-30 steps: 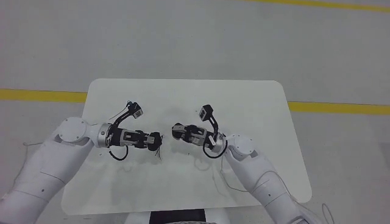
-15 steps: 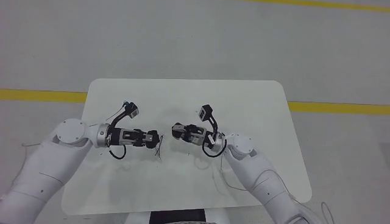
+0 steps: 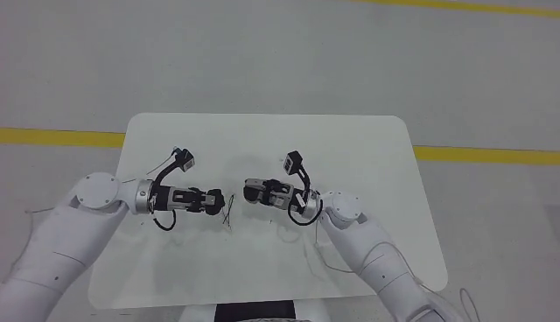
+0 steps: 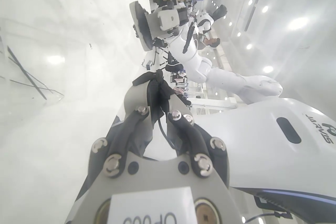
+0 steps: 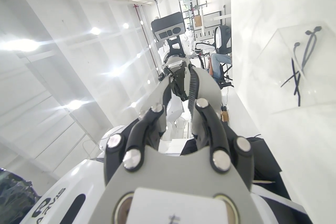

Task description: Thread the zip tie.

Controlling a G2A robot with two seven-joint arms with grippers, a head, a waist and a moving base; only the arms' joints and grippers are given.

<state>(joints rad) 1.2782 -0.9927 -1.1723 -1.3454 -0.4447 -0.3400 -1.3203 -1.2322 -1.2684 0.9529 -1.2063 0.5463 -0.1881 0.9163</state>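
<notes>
Both my claws are drawn narrow. On the left claw the two fingers come almost together. At their tips sits some black crumpled material, and I cannot tell if I pinch it or if it belongs to the fingers themselves. On the right claw a small gap shows between the fingers, and I can make out nothing caught in this gap.

From the top view, the two claws are over the middle part of the white table. They are turned tip to tip, near to each other but apart. The left claw is a little closer to my body than the right claw.

The zip ties lie in a shallow clear tray on the table. They are thin and black, several of them, and they cross one over another, with small heads at one end. In the top view they make a little dark bundle just beside the tips of my left claw, on the side nearer to my body. In the left wrist view the same ties lie apart from the fingers, not touching them.

Beyond the table, a yellow line runs across the grey floor.
</notes>
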